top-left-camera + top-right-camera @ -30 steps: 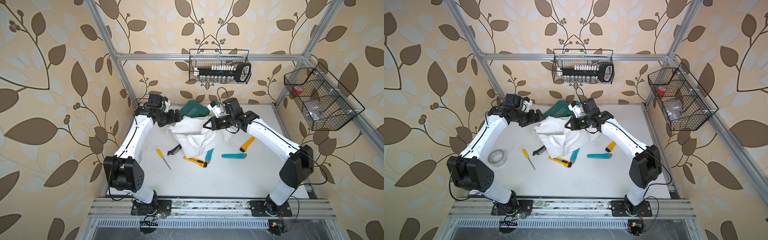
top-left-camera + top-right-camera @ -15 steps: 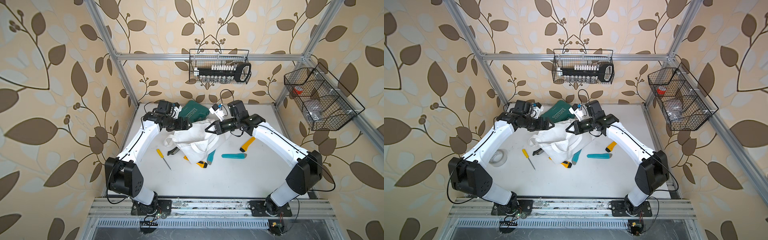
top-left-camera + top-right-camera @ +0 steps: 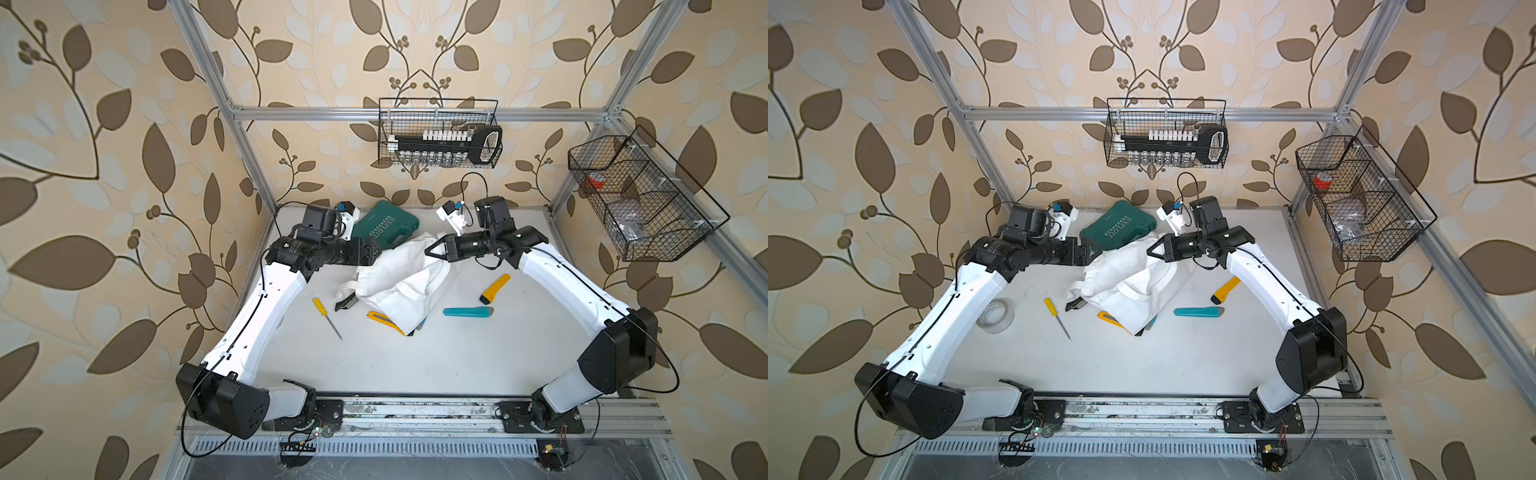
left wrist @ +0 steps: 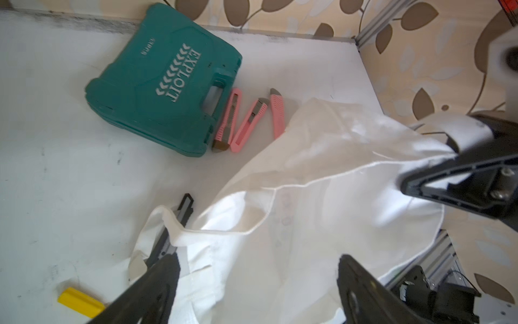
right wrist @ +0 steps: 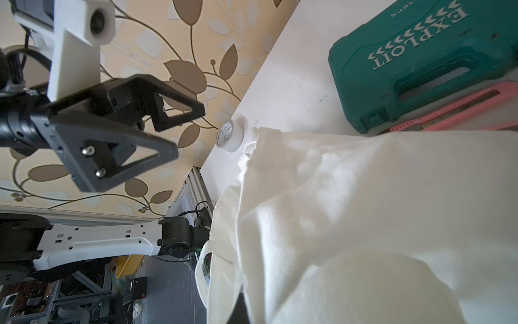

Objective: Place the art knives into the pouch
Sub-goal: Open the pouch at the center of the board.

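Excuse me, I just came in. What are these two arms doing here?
The right claw is shut on the white pouch, holding one edge raised. The left claw is open beside the pouch, gripping nothing. Several knives, such as the teal knife, lie on the table; neither claw holds one.

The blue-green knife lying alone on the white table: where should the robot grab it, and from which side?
Grip the teal plastic utility knife at the middle of its body, across its narrow width, coming straight down from above. It lies flat on the white table, with bare table along both long edges. The right gripper is shut on the white cloth tote bag.
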{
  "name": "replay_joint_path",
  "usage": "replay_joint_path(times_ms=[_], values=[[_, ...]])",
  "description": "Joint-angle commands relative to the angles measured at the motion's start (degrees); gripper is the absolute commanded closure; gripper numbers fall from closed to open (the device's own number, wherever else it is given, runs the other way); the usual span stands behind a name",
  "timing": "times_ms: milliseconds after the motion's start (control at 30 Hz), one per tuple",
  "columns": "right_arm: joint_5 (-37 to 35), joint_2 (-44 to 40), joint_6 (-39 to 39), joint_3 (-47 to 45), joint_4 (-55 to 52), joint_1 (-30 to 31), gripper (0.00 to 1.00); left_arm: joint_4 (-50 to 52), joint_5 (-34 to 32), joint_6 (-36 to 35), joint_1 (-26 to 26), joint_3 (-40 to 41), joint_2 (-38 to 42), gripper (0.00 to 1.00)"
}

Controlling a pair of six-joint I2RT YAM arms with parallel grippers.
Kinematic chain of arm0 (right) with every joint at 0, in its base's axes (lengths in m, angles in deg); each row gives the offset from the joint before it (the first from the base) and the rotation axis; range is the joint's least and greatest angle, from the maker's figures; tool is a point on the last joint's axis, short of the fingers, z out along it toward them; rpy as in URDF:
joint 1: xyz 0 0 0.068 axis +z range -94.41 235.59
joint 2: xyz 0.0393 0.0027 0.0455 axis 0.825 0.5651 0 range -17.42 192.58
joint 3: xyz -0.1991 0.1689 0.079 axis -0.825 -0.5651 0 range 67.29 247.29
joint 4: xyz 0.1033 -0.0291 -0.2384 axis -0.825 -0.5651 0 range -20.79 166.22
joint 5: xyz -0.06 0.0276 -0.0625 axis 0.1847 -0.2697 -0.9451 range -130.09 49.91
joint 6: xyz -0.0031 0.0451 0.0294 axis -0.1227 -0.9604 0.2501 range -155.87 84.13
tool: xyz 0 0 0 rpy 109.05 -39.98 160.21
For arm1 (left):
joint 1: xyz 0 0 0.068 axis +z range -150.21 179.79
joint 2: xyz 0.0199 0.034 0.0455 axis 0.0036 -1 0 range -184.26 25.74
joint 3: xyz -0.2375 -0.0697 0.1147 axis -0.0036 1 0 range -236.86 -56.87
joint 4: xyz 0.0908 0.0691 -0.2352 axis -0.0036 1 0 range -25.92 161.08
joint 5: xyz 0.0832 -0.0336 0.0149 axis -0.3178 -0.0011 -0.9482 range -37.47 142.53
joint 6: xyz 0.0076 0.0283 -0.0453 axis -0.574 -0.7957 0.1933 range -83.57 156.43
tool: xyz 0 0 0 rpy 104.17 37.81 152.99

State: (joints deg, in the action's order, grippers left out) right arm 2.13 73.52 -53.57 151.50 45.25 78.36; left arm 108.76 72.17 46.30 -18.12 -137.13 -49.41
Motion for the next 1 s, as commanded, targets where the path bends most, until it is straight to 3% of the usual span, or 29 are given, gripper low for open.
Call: replay_joint_path(times_ms=[0, 300, 733, 967], values=[[2.07, 0.86, -0.64, 0.64, 0.84, -0.57, 1.0, 1.3, 3.16, 2.08, -2.98, 0.58, -0.34, 0.1], [3.62, 0.2, -0.41, 0.18, 0.99, -1.04, 1.0, -2.78, 4.46, 4.66, -9.41, 6.15, -3.41, 0.1], [4.63, -3.61, 0.77, -1.76, 0.73, -0.84, 1.0, -1.04, -11.81, 7.43, -6.59, 5.17, -9.12, 0.09], [5.46, -4.7, 1.61, -2.11, 0.92, -0.01, 1.0, -3.0, -13.79, 7.42, -4.32, 2.96, -11.33, 0.09]])
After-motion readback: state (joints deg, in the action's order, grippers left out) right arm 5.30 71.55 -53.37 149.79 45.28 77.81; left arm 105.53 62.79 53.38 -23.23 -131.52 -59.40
